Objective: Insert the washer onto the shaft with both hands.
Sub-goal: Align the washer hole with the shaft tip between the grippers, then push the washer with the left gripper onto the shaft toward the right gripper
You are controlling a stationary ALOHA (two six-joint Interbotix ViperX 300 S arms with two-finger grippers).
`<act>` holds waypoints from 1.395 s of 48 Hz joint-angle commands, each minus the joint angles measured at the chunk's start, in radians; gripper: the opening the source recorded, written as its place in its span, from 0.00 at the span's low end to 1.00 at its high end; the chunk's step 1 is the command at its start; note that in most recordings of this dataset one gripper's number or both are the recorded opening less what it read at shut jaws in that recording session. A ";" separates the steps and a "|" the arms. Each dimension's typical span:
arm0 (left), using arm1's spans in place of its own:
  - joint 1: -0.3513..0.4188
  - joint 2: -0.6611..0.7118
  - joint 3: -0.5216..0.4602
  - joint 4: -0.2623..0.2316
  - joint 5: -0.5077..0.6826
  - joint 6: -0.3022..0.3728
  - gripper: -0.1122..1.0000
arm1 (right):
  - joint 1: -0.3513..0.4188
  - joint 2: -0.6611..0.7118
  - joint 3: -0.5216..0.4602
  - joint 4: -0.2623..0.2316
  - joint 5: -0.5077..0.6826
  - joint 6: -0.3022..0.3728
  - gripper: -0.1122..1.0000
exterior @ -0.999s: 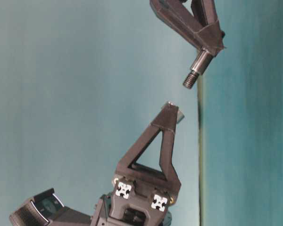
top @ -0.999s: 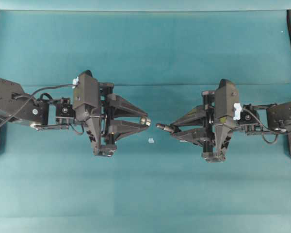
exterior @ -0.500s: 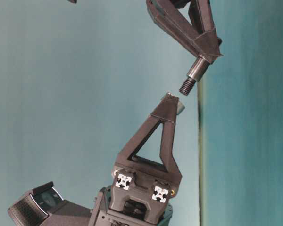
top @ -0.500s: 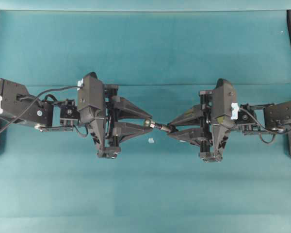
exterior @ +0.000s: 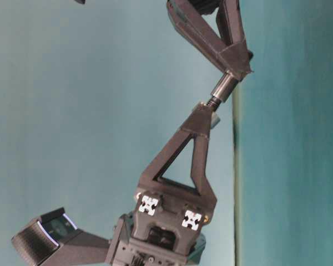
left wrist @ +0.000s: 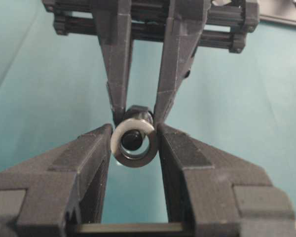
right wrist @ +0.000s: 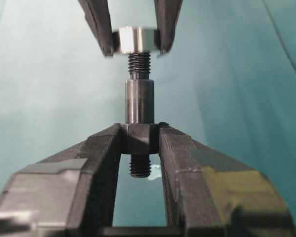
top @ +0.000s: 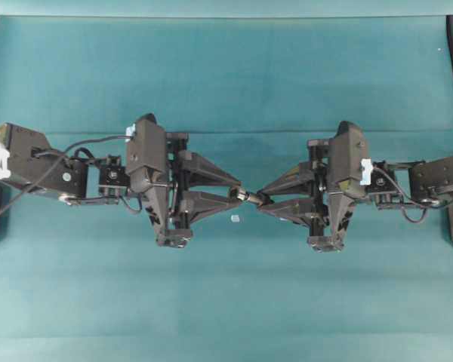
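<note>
Pincer tips meet above the middle of the teal cloth-covered desk [top: 226, 75]. Nearest in the left wrist view, the left black pincer [left wrist: 134, 143] with pointed triangular fingers is clenched on the small thick silvery-grey metal washer [left wrist: 133, 145], its dark centre hole facing the camera. Through that hole shows the end of the short dark grey stepped metal shaft [right wrist: 139, 101], whose threaded tip reaches into the washer in the right wrist view. Beyond, the right black pincer [right wrist: 140, 139] grips the shaft by its wider collar, a threaded stub sticking out behind the fingers. From overhead, both arms lie level, tip to tip, and a tiny pale square fleck [top: 234, 219] rests on the desk just beside the joined parts.
</note>
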 commanded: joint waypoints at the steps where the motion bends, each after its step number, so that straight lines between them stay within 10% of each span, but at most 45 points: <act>1: -0.002 -0.002 -0.021 0.002 -0.005 -0.002 0.43 | 0.003 -0.005 -0.018 0.000 -0.014 -0.006 0.10; 67: -0.021 0.061 -0.081 0.000 0.087 -0.002 0.43 | -0.006 0.002 -0.029 -0.002 -0.009 -0.012 0.10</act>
